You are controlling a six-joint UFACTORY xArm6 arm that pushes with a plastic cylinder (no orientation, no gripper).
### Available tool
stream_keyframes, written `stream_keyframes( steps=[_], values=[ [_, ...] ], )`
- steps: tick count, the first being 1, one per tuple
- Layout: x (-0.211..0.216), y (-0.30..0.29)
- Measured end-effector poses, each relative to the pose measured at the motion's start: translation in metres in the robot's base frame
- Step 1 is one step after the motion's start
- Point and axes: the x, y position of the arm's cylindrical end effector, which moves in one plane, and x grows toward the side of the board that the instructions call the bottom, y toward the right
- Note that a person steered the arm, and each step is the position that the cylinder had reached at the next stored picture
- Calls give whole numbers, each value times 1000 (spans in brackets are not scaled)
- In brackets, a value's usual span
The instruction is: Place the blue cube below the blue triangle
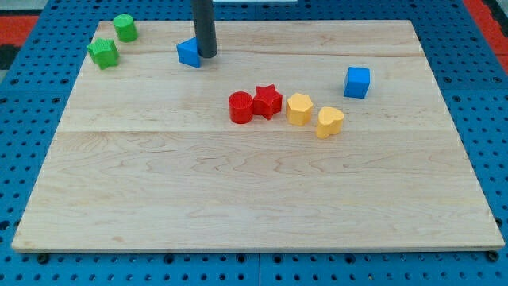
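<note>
The blue cube (pixel 357 82) sits at the view's right on the wooden board (pixel 254 191). The blue triangle (pixel 188 52) lies near the view's top, left of centre. My tip (pixel 207 55) stands right beside the blue triangle, touching or almost touching its right side. The blue cube is far to the right of my tip and a little lower in the view.
A red cylinder (pixel 240 107) and a red star (pixel 267 101) sit together mid-board. A yellow hexagon-like block (pixel 299 109) and a yellow heart (pixel 329 122) lie to their right. A green cylinder (pixel 125 28) and a green star-like block (pixel 103 53) are at the top left.
</note>
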Motion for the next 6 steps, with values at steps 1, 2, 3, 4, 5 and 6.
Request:
stream_keyframes(
  steps=[1,2,3,4,5,6],
  values=[
    [-1,-39],
    [-16,-64],
    [-16,-104],
    [-15,-90],
    [-12,48],
    [11,132]
  ],
)
